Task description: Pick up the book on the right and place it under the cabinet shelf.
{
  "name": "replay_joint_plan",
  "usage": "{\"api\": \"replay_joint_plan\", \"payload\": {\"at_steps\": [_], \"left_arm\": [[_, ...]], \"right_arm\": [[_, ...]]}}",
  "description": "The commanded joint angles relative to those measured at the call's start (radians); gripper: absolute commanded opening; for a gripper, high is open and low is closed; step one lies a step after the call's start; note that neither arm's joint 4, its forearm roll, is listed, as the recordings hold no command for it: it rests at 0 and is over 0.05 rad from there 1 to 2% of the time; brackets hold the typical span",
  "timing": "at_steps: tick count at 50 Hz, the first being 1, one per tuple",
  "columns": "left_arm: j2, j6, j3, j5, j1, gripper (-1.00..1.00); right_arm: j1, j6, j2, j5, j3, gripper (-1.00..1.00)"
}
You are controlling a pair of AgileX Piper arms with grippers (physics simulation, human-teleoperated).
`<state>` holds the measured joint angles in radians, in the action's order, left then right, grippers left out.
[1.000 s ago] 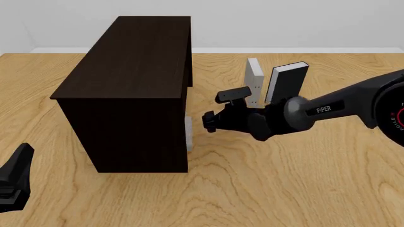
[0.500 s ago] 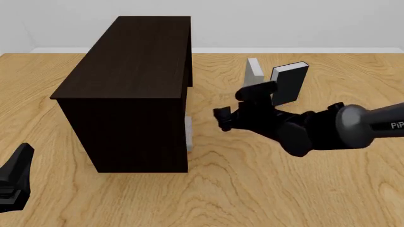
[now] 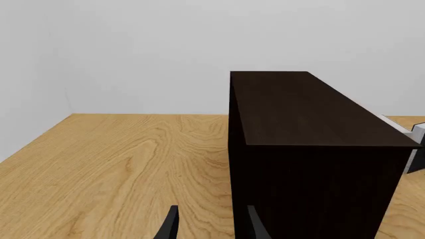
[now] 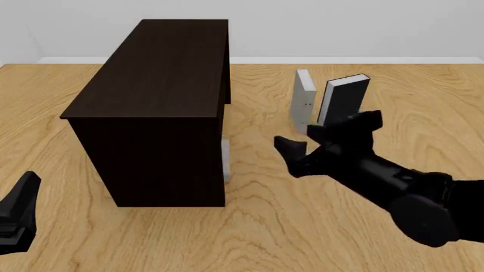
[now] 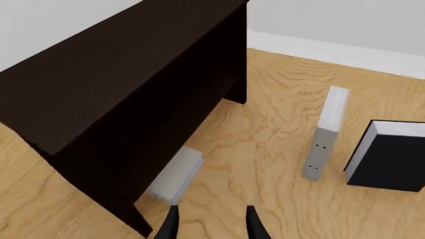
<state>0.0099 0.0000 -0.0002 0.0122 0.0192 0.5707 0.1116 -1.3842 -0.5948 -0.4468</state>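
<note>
The pale grey book [image 4: 225,161] rests on its edge inside the open underside of the dark cabinet shelf [image 4: 162,73], only its end showing; the right wrist view shows the book [image 5: 174,177] half in the cabinet's [image 5: 113,84] shadow. My right gripper [image 4: 291,156] is open and empty, a short way to the right of the cabinet and apart from the book; its fingers [image 5: 171,224] show in the right wrist view. My left gripper [image 4: 22,198] is open and empty at the near left, with the cabinet [image 3: 305,129] just ahead of its fingers [image 3: 169,226].
A second grey book [image 4: 304,102] stands upright to the right of the cabinet, with a black-covered, white-paged book [image 4: 344,99] beside it; both show in the right wrist view [image 5: 325,134] [image 5: 391,157]. They stand just beyond my right gripper. The table [image 4: 250,226] is bare wood.
My right gripper has drawn back from the cabinet's open side, moving right and toward the near edge, with its arm swinging low. The grey book stays under the cabinet. The left arm is still.
</note>
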Motion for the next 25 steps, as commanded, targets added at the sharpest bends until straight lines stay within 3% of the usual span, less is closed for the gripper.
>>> {"api": "replay_joint_plan", "payload": {"at_steps": [1, 7, 25], "left_arm": [[-0.002, 0.001, 0.0, -0.008, -0.016, 1.0], [-0.005, 0.002, 0.0, -0.007, -0.016, 1.0], [-0.01, 0.014, 0.0, 0.019, -0.018, 1.0]], "right_arm": [[0.019, 0.02, 0.179, -0.064, 0.161, 1.0], [0.031, 0.019, 0.326, -0.05, 0.261, 1.0], [0.054, -0.011, 0.845, 0.243, 0.413, 1.0]]}}
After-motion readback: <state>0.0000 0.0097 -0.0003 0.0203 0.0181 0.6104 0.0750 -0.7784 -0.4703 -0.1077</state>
